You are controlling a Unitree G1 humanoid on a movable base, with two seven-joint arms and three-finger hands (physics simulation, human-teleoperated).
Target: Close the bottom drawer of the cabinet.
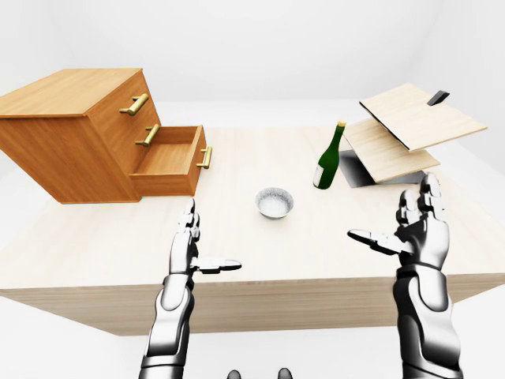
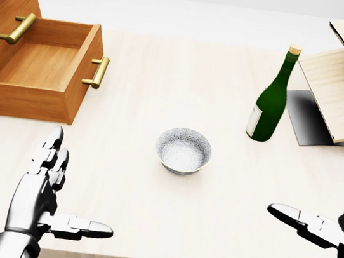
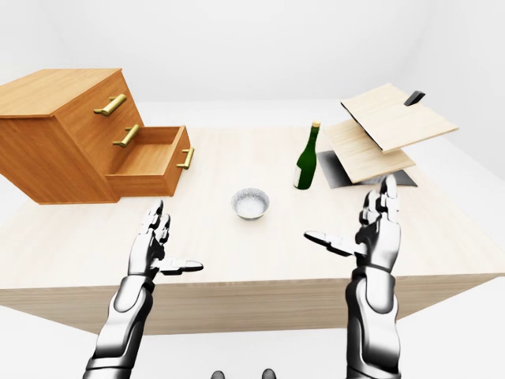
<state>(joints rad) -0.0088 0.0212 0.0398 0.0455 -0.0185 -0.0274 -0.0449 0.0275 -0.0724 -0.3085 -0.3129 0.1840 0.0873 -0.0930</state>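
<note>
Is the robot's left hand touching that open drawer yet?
Apart. The head view shows bare table between the left hand and the open drawer.

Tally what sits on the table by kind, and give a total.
Cabinet: 1, bottom drawer open
Bowl: 1
Bottle: 1
Wooden board rack: 1
Total: 4
Both hands, left and right, are open and hold nothing.
</note>
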